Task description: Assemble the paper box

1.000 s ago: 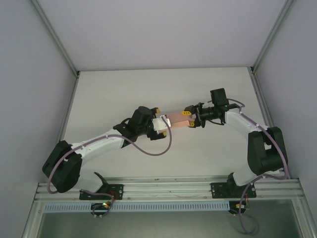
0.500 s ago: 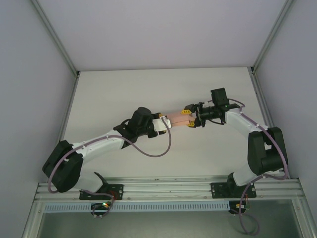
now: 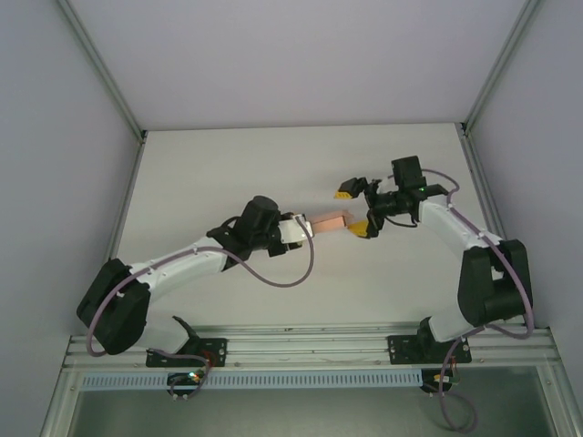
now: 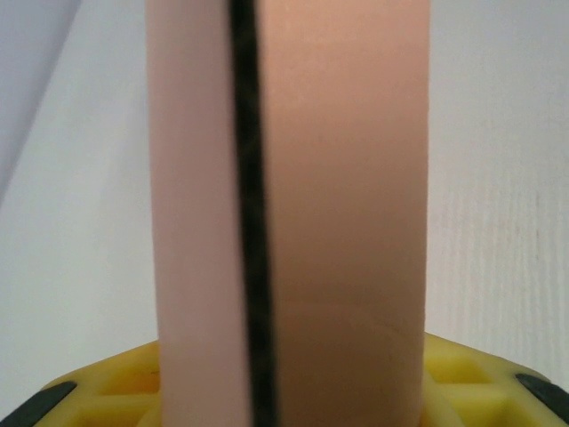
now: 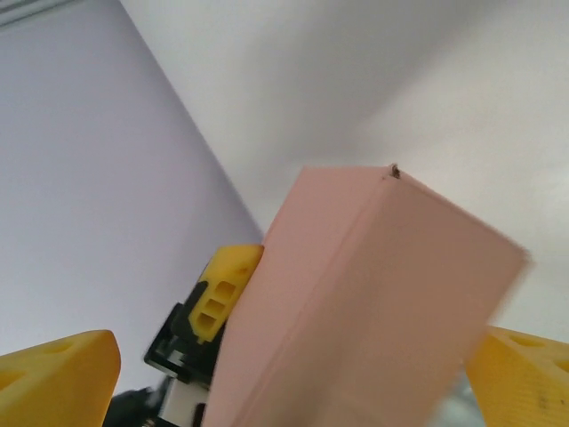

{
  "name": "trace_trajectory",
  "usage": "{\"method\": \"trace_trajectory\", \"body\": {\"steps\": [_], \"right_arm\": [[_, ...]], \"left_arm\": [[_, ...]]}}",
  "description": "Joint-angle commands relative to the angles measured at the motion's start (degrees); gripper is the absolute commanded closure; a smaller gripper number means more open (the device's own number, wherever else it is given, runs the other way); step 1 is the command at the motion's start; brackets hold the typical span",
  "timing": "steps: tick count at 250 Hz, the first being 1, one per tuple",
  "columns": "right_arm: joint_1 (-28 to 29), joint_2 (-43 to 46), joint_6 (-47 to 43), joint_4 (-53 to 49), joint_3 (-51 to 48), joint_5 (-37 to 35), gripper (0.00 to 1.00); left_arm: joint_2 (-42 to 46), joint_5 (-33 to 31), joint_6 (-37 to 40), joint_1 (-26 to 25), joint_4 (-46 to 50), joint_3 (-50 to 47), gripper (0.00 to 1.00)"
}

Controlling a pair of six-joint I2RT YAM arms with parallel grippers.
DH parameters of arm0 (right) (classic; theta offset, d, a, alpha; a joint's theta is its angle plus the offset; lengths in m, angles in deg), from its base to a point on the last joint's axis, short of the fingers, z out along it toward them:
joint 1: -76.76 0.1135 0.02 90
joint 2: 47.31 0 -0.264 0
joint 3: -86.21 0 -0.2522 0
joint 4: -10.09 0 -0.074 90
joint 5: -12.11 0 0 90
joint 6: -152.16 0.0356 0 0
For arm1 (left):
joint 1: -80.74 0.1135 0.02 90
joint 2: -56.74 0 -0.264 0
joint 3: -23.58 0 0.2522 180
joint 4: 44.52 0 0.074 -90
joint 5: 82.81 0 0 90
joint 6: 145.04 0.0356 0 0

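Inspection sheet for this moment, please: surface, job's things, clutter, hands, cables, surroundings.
Surface: white table, no marks seen.
Job's things: pink box, folded into a long narrow shape, one end in the left hand.
Clutter: nothing seen.
Hands: left hand shut on the box; right hand open, fingers spread either side of the box's other end.
Cables: purple cables loop off both arms, away from the box.
Surroundings: grey walls; metal rail at the near edge.
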Motion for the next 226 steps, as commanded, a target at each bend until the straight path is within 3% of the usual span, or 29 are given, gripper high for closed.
{"method": "trace_trajectory", "body": {"steps": [1, 25, 44, 56, 81, 105, 146, 200, 226], "right_arm": [[-0.1, 5.0, -20.0, -8.4, 5.3, -18.0, 0.0], [1.2, 10.7, -34.6, -2.3, 2.3, -26.8, 0.0], [2.6, 16.1, -45.4, 8.7, -4.7, -23.8, 0.0], [3.3, 19.0, -51.8, 14.1, -8.5, -17.7, 0.0], [4.0, 23.1, -56.0, 20.5, -13.0, -14.9, 0.0], [5.3, 22.0, -65.0, 13.2, -9.8, -10.9, 0.0], [11.8, 17.3, -75.1, 3.5, -4.7, -17.1, 0.07], [17.8, 9.4, -78.5, -1.3, -1.1, -28.4, 0.18], [18.9, 5.7, -79.2, -4.3, 1.6, -29.5, 0.29]], "left_arm": [[1.6, 6.2, 0.1, 2.3, 13.9, 4.3, 0.56], [0.8, 11.0, 2.4, 4.5, 22.9, 6.8, 0.55], [-0.2, 16.2, 5.2, 6.3, 30.6, 9.2, 0.54], [-1.0, 19.3, 6.6, 7.8, 33.9, 10.2, 0.54], [-2.9, 22.5, 6.7, 10.8, 34.6, 11.4, 0.53], [-5.8, 22.0, 7.5, 11.3, 36.9, 13.6, 0.53], [-10.6, 15.9, 5.6, 11.2, 36.0, 16.1, 0.53], [-13.6, 9.3, 4.0, 9.1, 34.0, 17.0, 0.52], [-14.5, 7.9, 4.4, 8.1, 33.5, 16.6, 0.51]]}}
